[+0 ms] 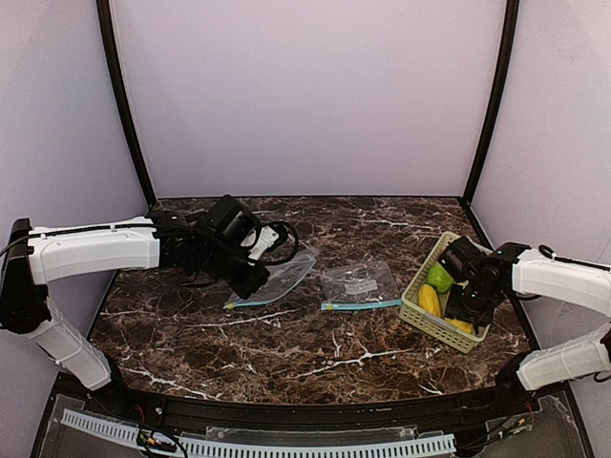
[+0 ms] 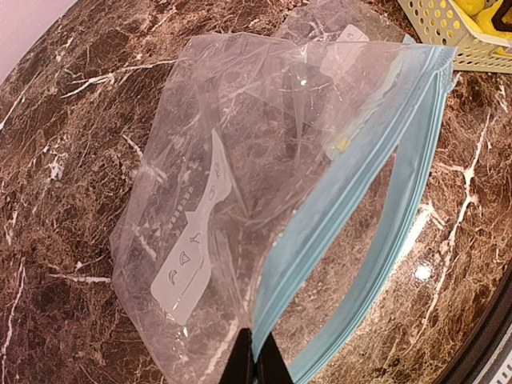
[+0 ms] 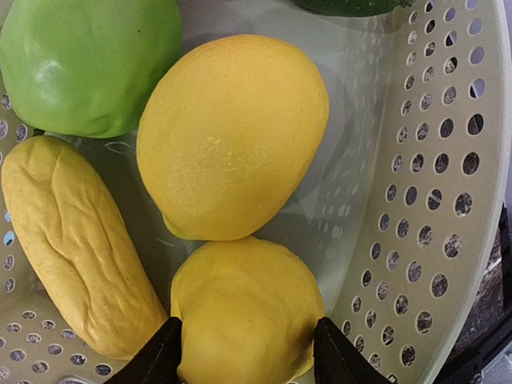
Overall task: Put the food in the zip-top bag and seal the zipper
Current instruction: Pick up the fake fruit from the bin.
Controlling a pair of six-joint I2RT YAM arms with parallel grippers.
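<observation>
where a dark marbled table [image 1: 286, 353] meets pale lilac walls [image 1: 305, 95] in the top view, the left gripper [image 1: 250, 279] hangs toward the 9 o'clock side. it is clenched on a clear bag [image 1: 282, 277], whose far end lies on the table. a second bag [image 1: 361, 284] lies flat near the centre, at 3 o'clock from the first and apart from it. by the table's 3 o'clock edge sits a pale green basket [image 1: 420, 320] holding a green ball [image 1: 439, 277] and yellow fruit [image 1: 430, 300]. the right gripper [image 1: 456, 303] reaches down into it.

from the left wrist, marbled table lies all around the bag. the left gripper pinches the bag's blue zipper strip [image 2: 344, 240] at 6 o'clock, and the mouth gapes toward 3 o'clock. a basket corner shows at 1 o'clock.

from the right wrist, the basket's perforated wall curves down the 3 o'clock side. inside lie the green ball at 11 o'clock, a big yellow fruit [image 3: 232, 136] at centre, a long yellow fruit [image 3: 72, 240] at 8 o'clock, a dark green piece [image 3: 352, 6] at 12 o'clock, and a lemon [image 3: 244, 312] at 6 o'clock. the right gripper's fingers flank the lemon, against its skin. whether they grip it i cannot tell.
</observation>
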